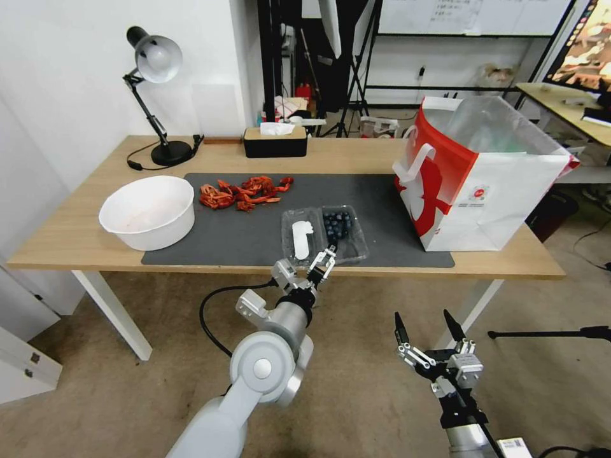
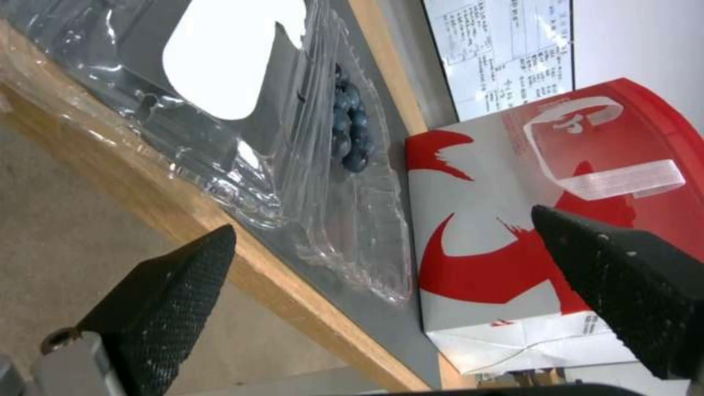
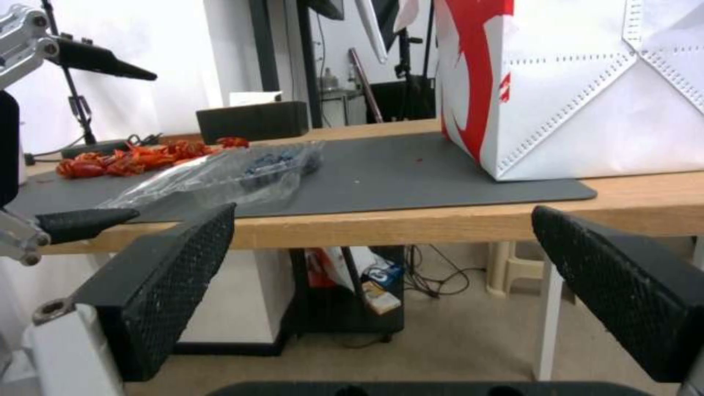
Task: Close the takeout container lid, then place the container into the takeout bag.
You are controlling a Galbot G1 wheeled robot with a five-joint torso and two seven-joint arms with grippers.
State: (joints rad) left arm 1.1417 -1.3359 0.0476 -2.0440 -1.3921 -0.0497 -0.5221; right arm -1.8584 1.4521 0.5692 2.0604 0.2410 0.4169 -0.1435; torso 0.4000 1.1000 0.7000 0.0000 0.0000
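Both pincers gape: left pincer point(image 1: 316, 261) by the clear ribbed takeout container point(image 1: 336, 233), right pincer point(image 1: 428, 326) lower.

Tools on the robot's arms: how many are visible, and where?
2. The left tool is open at the table's front edge by the takeout container; the right tool is open at about table height.

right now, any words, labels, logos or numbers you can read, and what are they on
None can be read.
Takeout bag: small round logo with tiny print beneath, too small.
Lid: white sticker, no print visible.
Whiteboard: handwritten lines, too blurred.
Carton under the table: markings too small.
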